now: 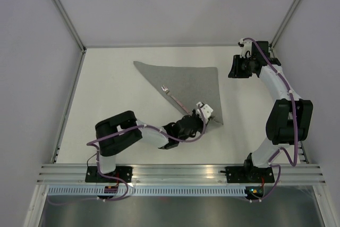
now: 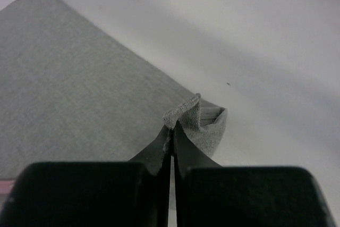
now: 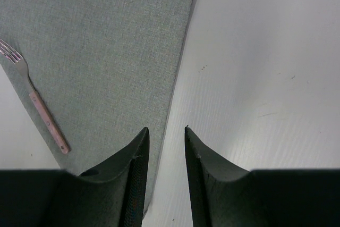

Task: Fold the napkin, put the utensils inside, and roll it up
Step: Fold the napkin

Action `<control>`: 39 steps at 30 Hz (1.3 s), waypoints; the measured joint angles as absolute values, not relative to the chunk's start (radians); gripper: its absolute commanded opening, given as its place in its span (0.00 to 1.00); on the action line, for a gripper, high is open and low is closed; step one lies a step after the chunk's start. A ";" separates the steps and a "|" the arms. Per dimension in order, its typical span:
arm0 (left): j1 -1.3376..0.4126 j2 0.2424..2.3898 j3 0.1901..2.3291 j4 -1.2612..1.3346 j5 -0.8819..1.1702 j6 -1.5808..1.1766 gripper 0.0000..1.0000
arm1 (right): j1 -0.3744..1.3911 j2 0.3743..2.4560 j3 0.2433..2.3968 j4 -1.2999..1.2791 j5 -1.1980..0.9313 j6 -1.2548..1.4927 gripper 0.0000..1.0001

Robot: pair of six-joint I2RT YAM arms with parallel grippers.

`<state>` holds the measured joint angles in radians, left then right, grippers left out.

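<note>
The grey napkin (image 1: 186, 83) lies folded into a triangle on the white table. A fork (image 1: 175, 98) with a pale-pink handle lies along its left diagonal edge. No other utensil shows. My left gripper (image 1: 209, 115) is shut on the napkin's near corner (image 2: 204, 120), which curls up a little off the table between the fingertips (image 2: 169, 131). My right gripper (image 1: 234, 67) is open and empty. It hovers to the right of the napkin, with the fork (image 3: 37, 104) off to its left. Both fingers are over bare table.
Grey enclosure walls with metal posts (image 1: 64, 14) stand left, back and right of the white table (image 1: 117, 104). An aluminium rail (image 1: 180, 174) carrying the arm bases runs along the near edge.
</note>
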<state>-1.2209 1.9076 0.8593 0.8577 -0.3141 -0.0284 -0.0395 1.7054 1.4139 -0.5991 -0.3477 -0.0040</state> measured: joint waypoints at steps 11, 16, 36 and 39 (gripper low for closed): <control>-0.937 1.778 0.805 0.727 -0.290 -0.379 0.02 | -0.039 1.733 1.414 -0.600 -0.348 -0.004 0.38; -0.776 1.760 0.805 0.667 -0.240 -0.483 0.02 | -0.039 1.735 1.414 -0.602 -0.354 -0.004 0.38; -0.496 1.832 0.875 0.571 0.031 -0.649 0.02 | -0.036 1.735 1.414 -0.606 -0.362 -0.015 0.38; -0.489 1.845 0.885 0.570 0.041 -0.659 0.02 | -0.036 1.735 1.414 -0.606 -0.362 -0.016 0.38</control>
